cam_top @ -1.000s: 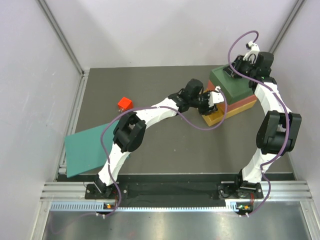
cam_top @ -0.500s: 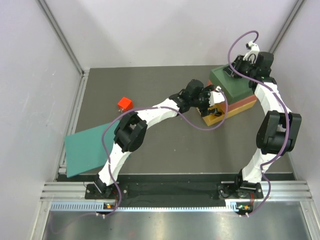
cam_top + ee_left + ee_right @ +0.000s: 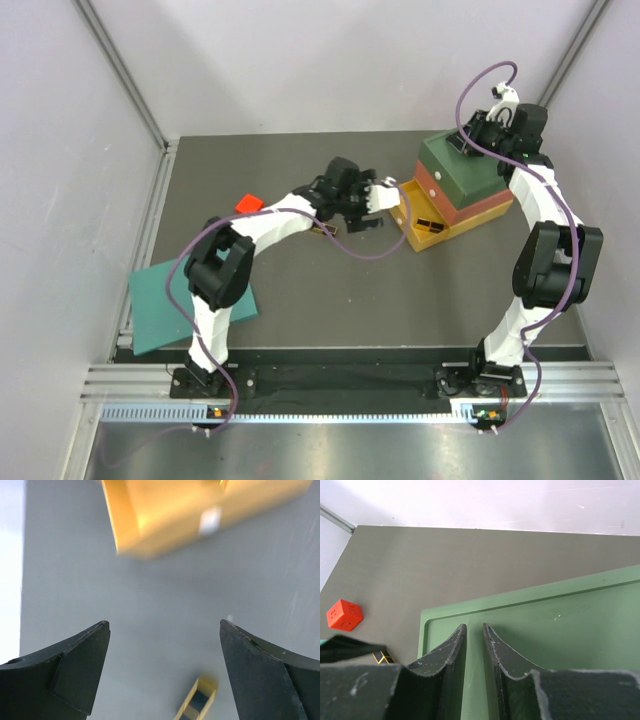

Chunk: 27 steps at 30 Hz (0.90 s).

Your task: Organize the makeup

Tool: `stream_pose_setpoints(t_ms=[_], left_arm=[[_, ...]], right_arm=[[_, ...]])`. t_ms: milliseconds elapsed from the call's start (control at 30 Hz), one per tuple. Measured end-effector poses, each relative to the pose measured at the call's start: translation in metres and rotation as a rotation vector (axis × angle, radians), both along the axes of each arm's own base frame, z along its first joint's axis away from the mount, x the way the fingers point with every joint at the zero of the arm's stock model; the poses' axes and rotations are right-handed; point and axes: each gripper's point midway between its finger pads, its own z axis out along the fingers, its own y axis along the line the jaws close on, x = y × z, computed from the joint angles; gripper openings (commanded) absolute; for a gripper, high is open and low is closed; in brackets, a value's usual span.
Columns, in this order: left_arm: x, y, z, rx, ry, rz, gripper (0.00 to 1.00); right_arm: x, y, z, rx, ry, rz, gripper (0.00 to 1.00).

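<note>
My left gripper (image 3: 378, 196) (image 3: 164, 624) is open and empty, hovering over the grey table just left of the open yellow drawer (image 3: 418, 232) (image 3: 200, 515). Small dark items (image 3: 430, 222) lie in that drawer, too small to name. A small black-gold palette (image 3: 197, 704) lies on the table below the left fingers; it also shows under the left arm in the top view (image 3: 322, 229) and in the right wrist view (image 3: 382, 656). My right gripper (image 3: 468, 141) (image 3: 474, 627) rests on the green top of the drawer box (image 3: 545, 630), its jaws almost together and holding nothing.
The stacked green, red and yellow drawer box (image 3: 470, 180) stands at the back right. A red cube (image 3: 249, 207) (image 3: 344, 614) sits left of the left arm. A flat teal sheet (image 3: 165, 300) lies at the left edge. Walls close in on three sides.
My left gripper has pulled back to the left, away from the yellow drawer, and the arm has swung left with it. The right arm has not moved.
</note>
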Motion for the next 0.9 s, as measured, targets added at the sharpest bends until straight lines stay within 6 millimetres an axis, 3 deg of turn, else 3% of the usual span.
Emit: stream_pose_setpoints(t_ms=[133,233,367,533,700,767,833,867,900], left_arm=[[0.007,0.052,-0.02,0.095,0.051,0.029,0.96],[0.006,0.079,-0.033,0.162,0.096,0.022,0.96],[-0.007,0.093,-0.045,0.219,0.154,-0.037,0.95],[-0.009,0.093,-0.05,0.226,0.184,-0.085,0.93],[-0.015,0.094,-0.066,0.239,0.231,-0.115,0.84],[-0.017,0.097,-0.075,0.252,0.251,-0.117,0.73],[-0.017,0.1,-0.08,0.261,0.263,-0.117,0.52],[-0.017,0.102,-0.083,0.264,0.27,-0.115,0.21],[-0.016,0.105,-0.084,0.267,0.271,-0.116,0.06]], right_arm=[[0.0,0.0,0.0,0.0,0.0,0.0,0.22],[0.0,0.0,0.0,0.0,0.0,0.0,0.21],[0.0,0.0,0.0,0.0,0.0,0.0,0.22],[0.0,0.0,0.0,0.0,0.0,0.0,0.22],[0.0,0.0,0.0,0.0,-0.003,0.0,0.22],[0.0,0.0,0.0,0.0,-0.003,0.0,0.22],[0.0,0.0,0.0,0.0,-0.003,0.0,0.22],[0.0,0.0,0.0,0.0,-0.003,0.0,0.22],[0.0,0.0,0.0,0.0,-0.003,0.0,0.22]])
